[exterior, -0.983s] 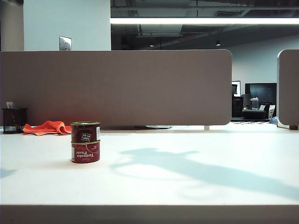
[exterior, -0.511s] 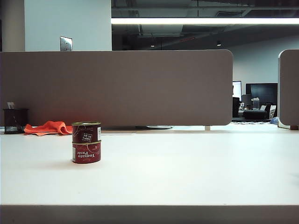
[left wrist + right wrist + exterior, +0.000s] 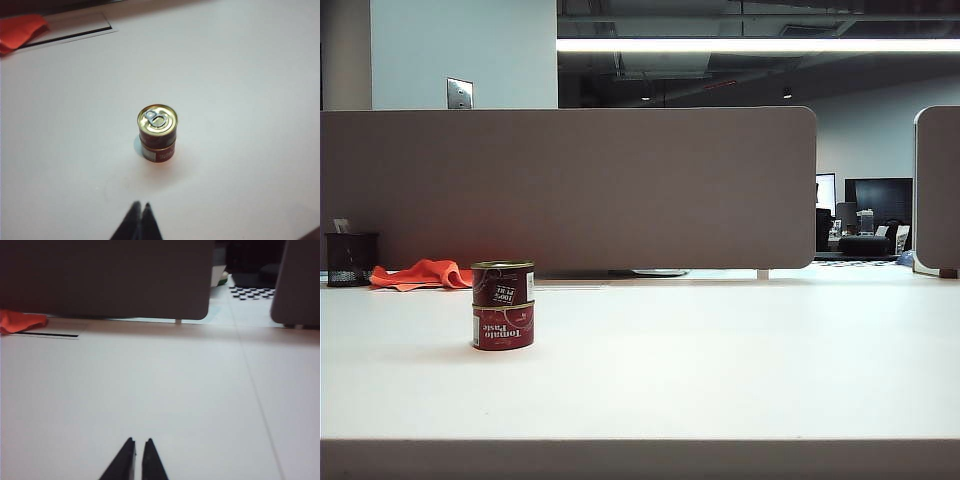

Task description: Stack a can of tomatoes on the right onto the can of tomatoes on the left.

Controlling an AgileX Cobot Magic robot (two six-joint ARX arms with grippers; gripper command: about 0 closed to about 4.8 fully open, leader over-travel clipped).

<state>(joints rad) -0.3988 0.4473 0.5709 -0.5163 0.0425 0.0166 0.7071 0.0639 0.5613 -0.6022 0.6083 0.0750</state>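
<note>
White table (image 3: 720,360) carried the two tomato cans, upper can (image 3: 502,283) sitting squarely upright on lower can (image 3: 503,326), well left of centre. Nothing seemed left but to stay clear. Left gripper (image 3: 139,212), fingers pressed together and empty, hung above and apart from the stack, the nearer arm. Right gripper (image 3: 138,450), likewise pressed together, faced bare tabletop. Neither arm showed in the exterior view.

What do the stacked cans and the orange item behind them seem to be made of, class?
Top can: likely metal, with a shiny gold lid and pull tab. Bottom can: probably metal too, under a glossy red printed label. Orange cloth: soft fabric, judging by its rumpled folds.
</note>
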